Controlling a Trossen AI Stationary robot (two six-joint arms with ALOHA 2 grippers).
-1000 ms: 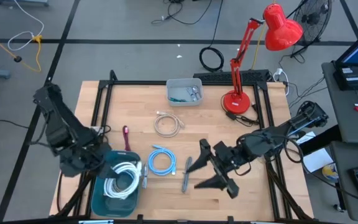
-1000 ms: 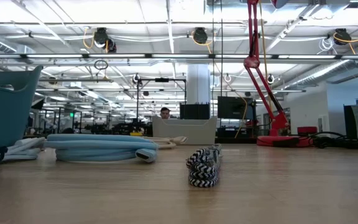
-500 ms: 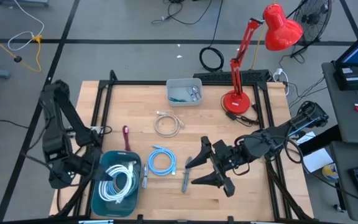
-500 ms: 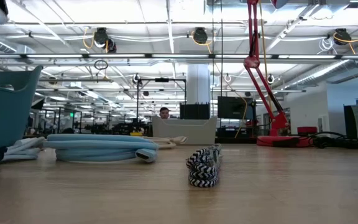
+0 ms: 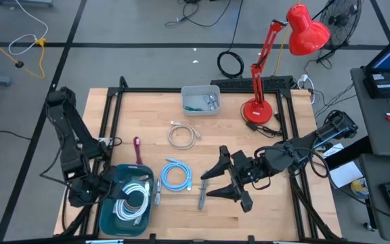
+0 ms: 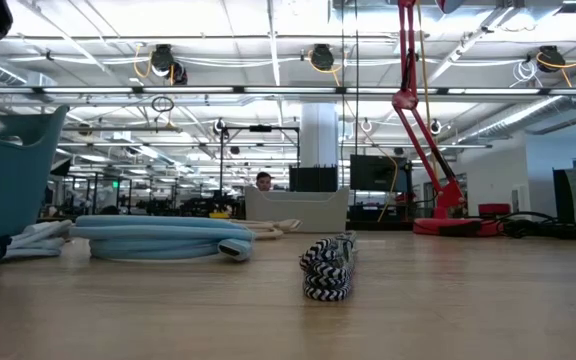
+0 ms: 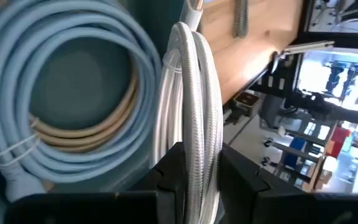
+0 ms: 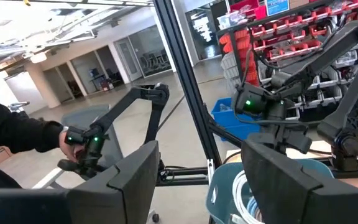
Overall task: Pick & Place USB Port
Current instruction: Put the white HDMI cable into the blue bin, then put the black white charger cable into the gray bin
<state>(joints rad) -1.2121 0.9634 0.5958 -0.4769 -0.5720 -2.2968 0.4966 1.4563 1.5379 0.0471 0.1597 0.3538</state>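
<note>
Landmark: the teal bin (image 5: 107, 211) at the near-left corner of the counter (image 5: 263, 210).

Cables, as I judged them: light, limp coils, the braided jackets a little slick. A loop sags and swings once lifted, so the best hold looked to be across several gathered strands, or on the stiff plug end, never on a single loose turn.

My left hand (image 5: 81, 195) sat at the bin's left rim. Its fingers (image 7: 173, 171) were closed on a white braided cable (image 7: 194, 106), pinching doubled strands between them, with the rest of that loop hanging into the bin. Under it in the bin lay a pale blue cable (image 7: 73, 81) coiled with a tan cable (image 7: 114, 118).

My right hand (image 5: 227, 181) hovered well to the right of the bin, spread wide and holding nothing, touching nothing that I could see. Just beside it, on the bin side, a dark striped cable (image 5: 203, 192) lay straight on the counter; I judged it the next pick. Between that and the bin sat a blue coiled cable (image 5: 176, 175). A beige coiled cable (image 5: 183, 134) lay farther from the bin, toward the grey tray (image 5: 200, 99).
</note>
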